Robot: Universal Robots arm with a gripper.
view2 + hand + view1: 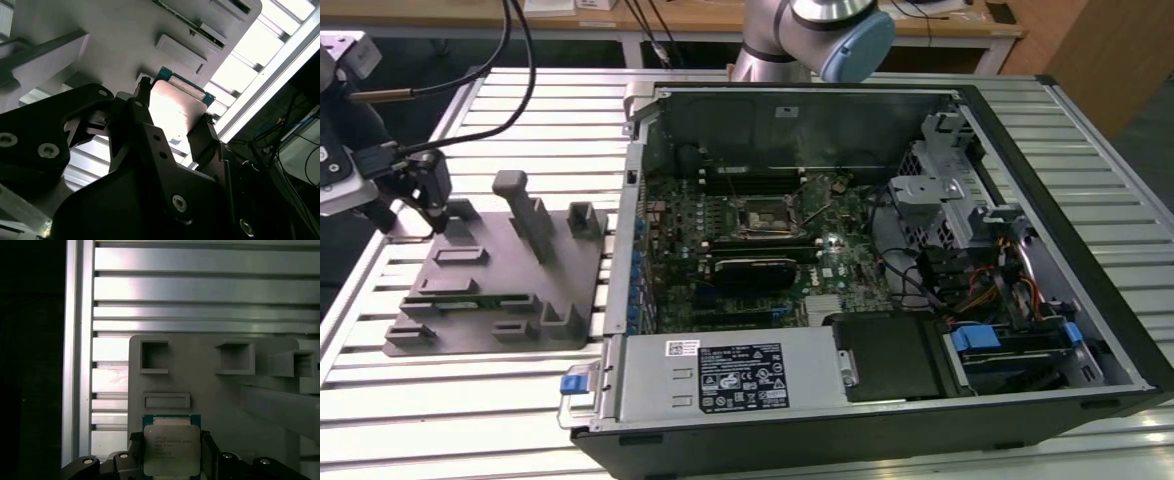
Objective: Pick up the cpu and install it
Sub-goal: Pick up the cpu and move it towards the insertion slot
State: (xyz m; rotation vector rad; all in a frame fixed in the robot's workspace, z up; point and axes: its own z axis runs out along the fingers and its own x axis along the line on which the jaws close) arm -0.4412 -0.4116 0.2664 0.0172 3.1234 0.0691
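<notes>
The gripper (171, 446) clasps the cpu (171, 452) between its 2 fingers (208, 452); both over the grey tray (215, 390).

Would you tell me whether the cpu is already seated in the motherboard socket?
No, the cpu sits between the tool's fingers at the grey tray.

a wooden desk (440, 14) stands behind a slatted aluminium table (467, 410), evenly lit.
</notes>
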